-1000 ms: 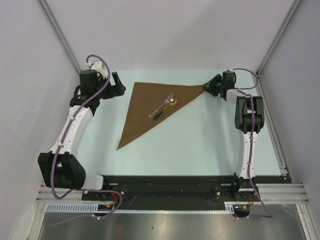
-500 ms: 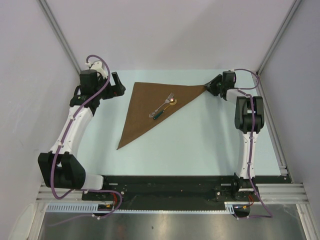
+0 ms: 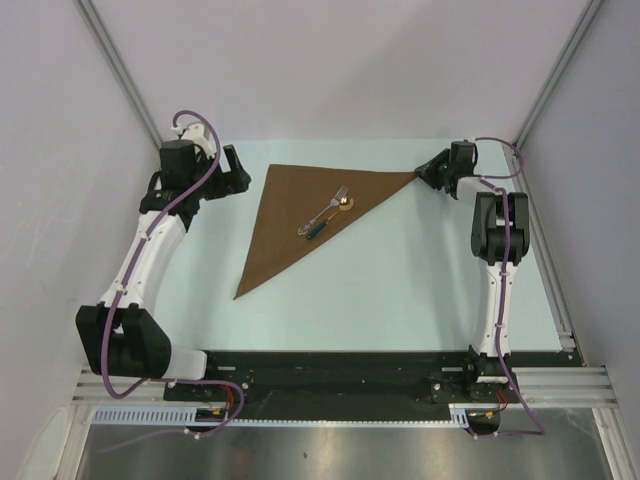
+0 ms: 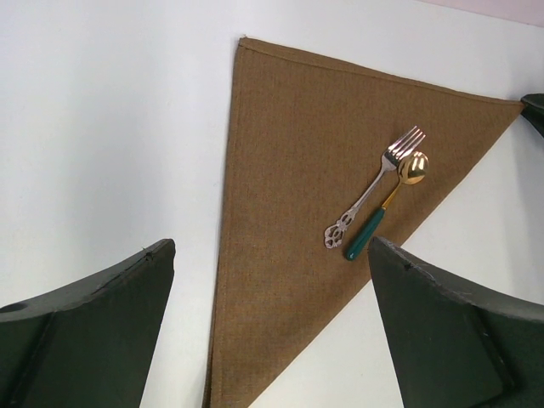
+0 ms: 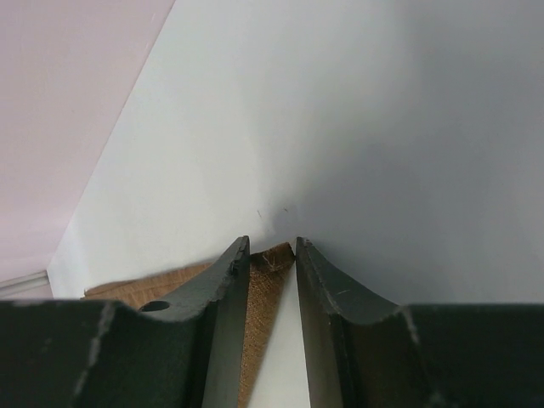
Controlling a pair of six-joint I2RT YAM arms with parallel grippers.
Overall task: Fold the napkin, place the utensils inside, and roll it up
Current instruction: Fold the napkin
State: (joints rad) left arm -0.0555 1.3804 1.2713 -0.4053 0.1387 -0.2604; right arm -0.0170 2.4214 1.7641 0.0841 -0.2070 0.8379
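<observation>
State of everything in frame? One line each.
napkin: folded into a triangle, flat on the table.
fork: lying on the napkin, beside the spoon.
spoon: lying on the napkin.
left gripper: open, empty, off the napkin's far-left corner.
right gripper: jaws narrow but apart, napkin's corner tip between them.

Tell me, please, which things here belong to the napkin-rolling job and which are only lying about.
Of the job: the brown napkin, the silver fork, the teal-handled spoon, the right gripper at the napkin's corner, the open left gripper.
Not of the job: the table, the purple cable on the left arm.
</observation>
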